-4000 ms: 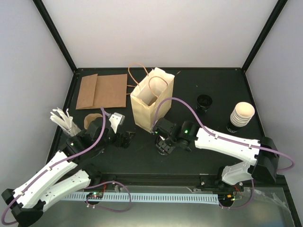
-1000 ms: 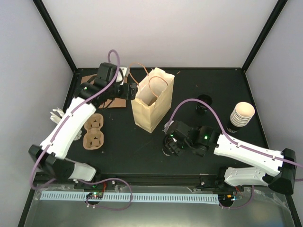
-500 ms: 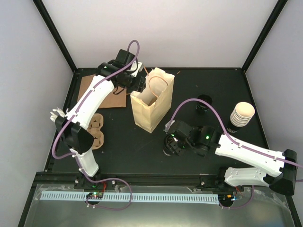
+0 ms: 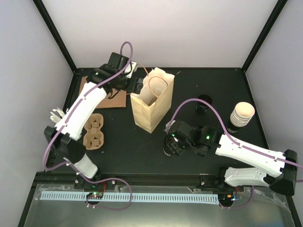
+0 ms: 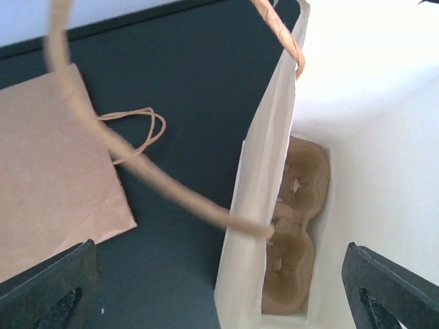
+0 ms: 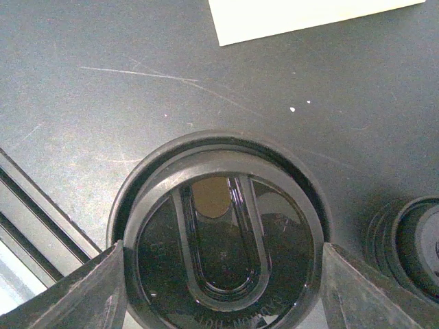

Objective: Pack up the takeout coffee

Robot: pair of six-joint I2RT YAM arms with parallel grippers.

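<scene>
Jaws on your left gripper (image 5: 219,299) are standing wide with nothing between them. Those on your right gripper (image 6: 219,288) are pressing either side of a black lid (image 6: 219,233); whether a cup is sitting under it, you cannot tell.

Over the last few seconds your left arm has swung from the near middle of the table (image 4: 123,149) to the paper bag's (image 4: 144,113) rear left rim, while your right is staying over the lid. A pulp carrier (image 5: 291,274) is lying on the bag's floor, so the bag is probably waiting for drinks. The takeout coffee cup (image 4: 242,112) is sitting on its stack by the right edge, well apart from the bag and not yet packed.

You are working close here: a handle loop (image 5: 171,192) is crossing just before your left fingers, with the bag wall beside them. Freer room is lying leftward over the flat brown bag (image 5: 48,178). A second lid (image 6: 411,247) is crowding your right gripper.
</scene>
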